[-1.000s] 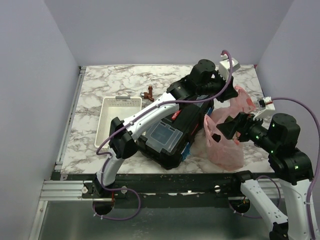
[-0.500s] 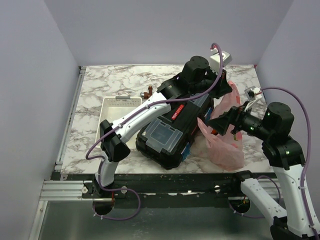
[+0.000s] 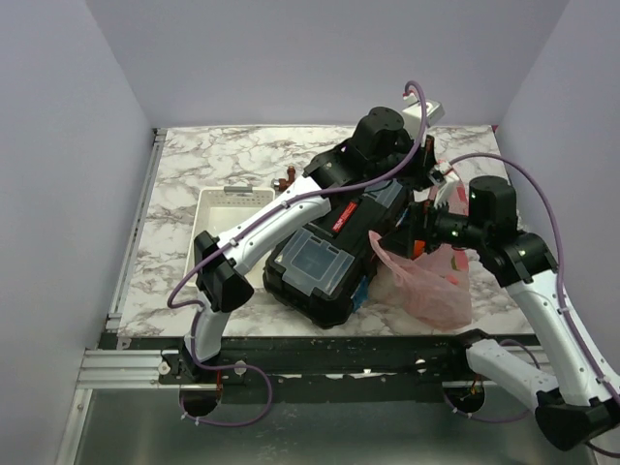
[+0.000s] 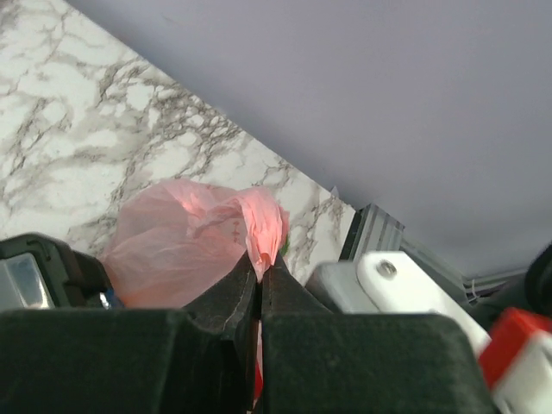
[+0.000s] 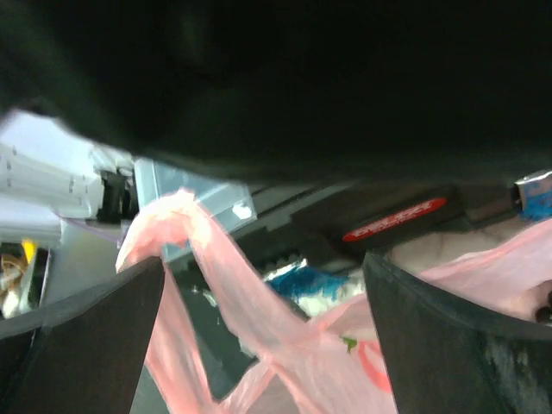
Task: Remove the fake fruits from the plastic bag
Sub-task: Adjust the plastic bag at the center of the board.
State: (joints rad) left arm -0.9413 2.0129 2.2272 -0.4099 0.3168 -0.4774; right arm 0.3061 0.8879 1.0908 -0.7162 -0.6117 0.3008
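Right arm (image 3: 528, 276) has swung inward from the right edge of the table (image 3: 194, 165) over the last second, bringing the right claw (image 5: 263, 285) above the mouth of the plastic bag (image 3: 433, 289). The left arm (image 3: 281, 218) has shifted only slightly.

The marbled table carries a black toolbox (image 3: 325, 257) lying askew at its centre. The pink-red bag rests on the table just right of the toolbox and touches its side. A white tray (image 3: 218, 208) lies to the toolbox's left.

The left arm reaches across the toolbox to the far right. In its wrist view the left claw (image 4: 260, 263) is pressed together, pinching a raised fold of the bag's film. In the right wrist view the right claw is spread wide, with a loop handle (image 5: 194, 246) of the bag standing between its fingers (image 5: 78, 319), touching neither.

The fake fruits cannot be made out through the crumpled film. A small brown-red figure (image 3: 288, 182) lies beyond the tray.
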